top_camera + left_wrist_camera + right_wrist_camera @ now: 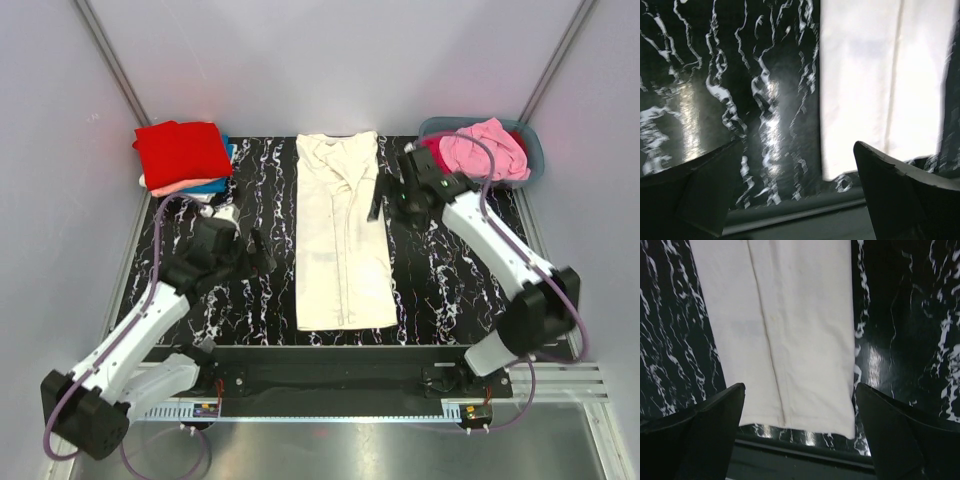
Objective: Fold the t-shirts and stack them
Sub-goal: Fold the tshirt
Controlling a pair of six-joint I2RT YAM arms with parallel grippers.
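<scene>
Black plastic fingers stand spread wide on both arms, and neither pair has anything between them. The right end effector (385, 192) hangs with its jaws fully apart at the right edge of the cream t-shirt (340, 240), up near the sleeve end; the fingertips are well above the cloth, not touching it. Its own camera looks down the length of that shirt, with a long fold line running along it and the hem lying just short of the table's near edge. The left end effector (260, 250) is just as open, off to the shirt's left over the bare table (440, 290), near the cloth but apart from it. Its wrist view catches the full width of the shirt's lower part and the hem against the glossy black, white-veined surface. The cream t-shirt lies flat in the middle of the table, folded into a long narrow strip, collar at the far end and hem toward the arms. Further out, at the far left corner, sits a neat stack of folded shirts: a red t-shirt (182, 150) on top, a salmon t-shirt (172, 187) peeping out beneath it and a blue t-shirt (215, 185) under that. At the far right corner a grey-blue tub (533, 160) holds a crumpled pink t-shirt (487, 148), with a bit of magenta cloth (432, 150) showing at its left.
</scene>
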